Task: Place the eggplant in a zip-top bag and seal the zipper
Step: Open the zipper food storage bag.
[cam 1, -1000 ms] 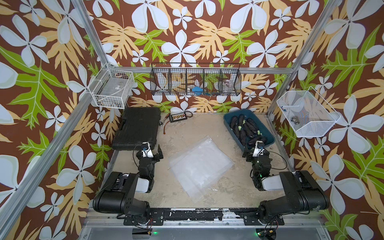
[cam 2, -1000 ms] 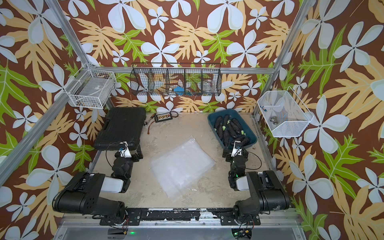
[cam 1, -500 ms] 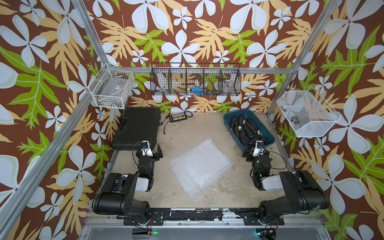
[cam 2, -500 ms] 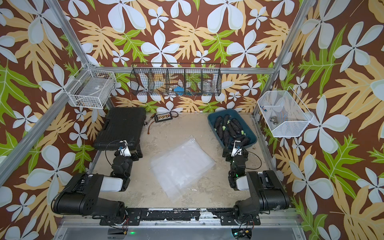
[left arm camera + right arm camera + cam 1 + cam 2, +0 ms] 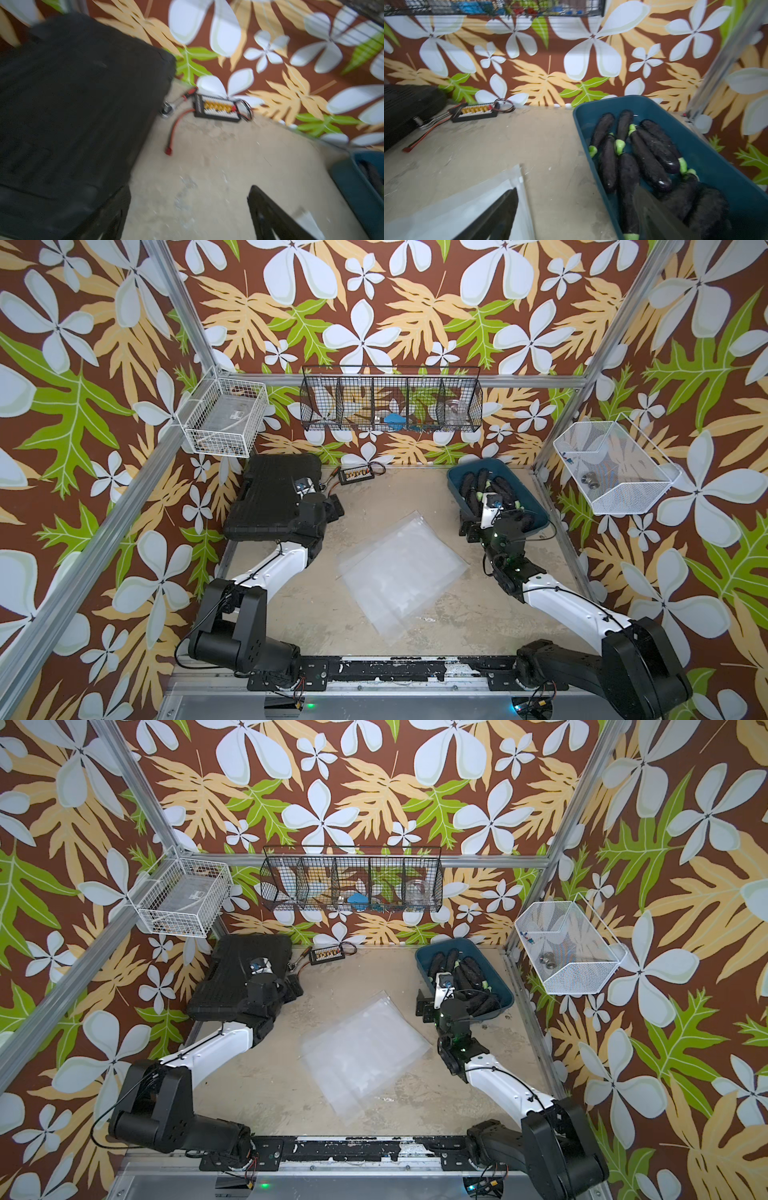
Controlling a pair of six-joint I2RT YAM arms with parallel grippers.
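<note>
A clear zip-top bag (image 5: pixel 401 572) (image 5: pixel 365 1048) lies flat and empty in the middle of the table. Several dark purple eggplants (image 5: pixel 478 489) (image 5: pixel 465 973) (image 5: pixel 648 158) with green stems lie in a blue bin (image 5: pixel 530 499) (image 5: pixel 496 973) at the back right. My right gripper (image 5: pixel 471 526) (image 5: pixel 575 188) is open. It hangs over the bin's near left corner, between the bag and the eggplants. My left gripper (image 5: pixel 334 508) (image 5: pixel 188 189) is open over bare table, beside the black case, holding nothing.
A black case (image 5: pixel 270 497) fills the back left corner. A charger board (image 5: pixel 357 475) with red wires lies by the back wall. Wire baskets hang on the walls: white at left (image 5: pixel 222 418), black at the back (image 5: pixel 390 400), white at right (image 5: pixel 615 468).
Both arms have unfolded from their rest near the table's front edge and reached toward the back. The left gripper went to the case's corner, the right gripper to the bin.
</note>
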